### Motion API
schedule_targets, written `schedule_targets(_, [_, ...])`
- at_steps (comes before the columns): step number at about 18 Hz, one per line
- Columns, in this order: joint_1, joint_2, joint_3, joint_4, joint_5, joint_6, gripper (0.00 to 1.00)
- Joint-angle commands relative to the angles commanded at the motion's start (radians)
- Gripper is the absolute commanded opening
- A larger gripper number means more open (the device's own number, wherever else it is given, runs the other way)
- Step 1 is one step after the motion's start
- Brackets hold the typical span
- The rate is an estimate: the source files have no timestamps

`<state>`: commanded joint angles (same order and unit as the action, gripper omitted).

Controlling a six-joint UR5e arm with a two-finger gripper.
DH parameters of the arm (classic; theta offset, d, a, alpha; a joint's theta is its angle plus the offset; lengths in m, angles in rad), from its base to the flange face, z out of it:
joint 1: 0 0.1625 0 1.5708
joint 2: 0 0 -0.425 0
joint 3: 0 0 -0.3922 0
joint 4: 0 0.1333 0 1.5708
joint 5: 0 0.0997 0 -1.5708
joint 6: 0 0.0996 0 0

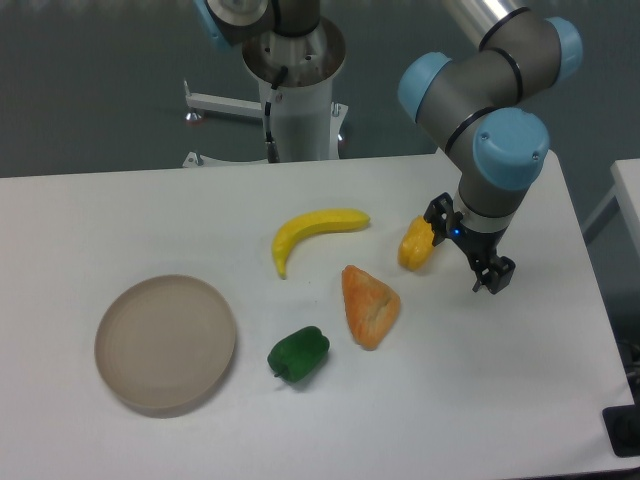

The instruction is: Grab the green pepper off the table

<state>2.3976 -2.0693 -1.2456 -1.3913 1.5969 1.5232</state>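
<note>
The hand [466, 252], fingers apart and empty, hangs beside the yellow pepper [415, 244]; it risks grabbing that, not the green pepper [298, 353] well apart on the counter [120, 215].

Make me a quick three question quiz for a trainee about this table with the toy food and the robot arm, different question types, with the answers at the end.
1. True or false: the glossy dark-green toy pepper sits on the round beige plate.
2. Multiple choice: which item lies nearest the black two-finger gripper? A) the curved yellow toy banana B) the small yellow-orange toy pepper C) the orange wedge-shaped toy pastry
3. Fill in: the green pepper rests on the white table, between the plate and the ____.

Key: 1 false, it lies on the table just right of the plate. 2 B. 3 pastry.
</note>
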Motion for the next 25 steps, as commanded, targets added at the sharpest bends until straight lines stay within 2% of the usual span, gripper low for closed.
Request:
schedule_targets(6, [-0.005,-0.002,-0.002,0.0,0.0,-0.014,1.0])
schedule_targets(8, [-0.009,0.0,-0.023,0.005,-0.012,-0.104,1.0])
schedule_targets(12, [-0.028,0.003,-0.041,0.006,-0.155,-0.173,1.0])
schedule_targets(18, [-0.162,-0.014,-0.04,0.011,-0.152,-0.383,1.0])
schedule_targets(22, [-0.227,-0.046,-0.037,0.086,-0.153,-0.494,1.0])
schedule_targets(25, [-0.252,-0.072,-0.032,0.087,-0.152,-0.5,1.0])
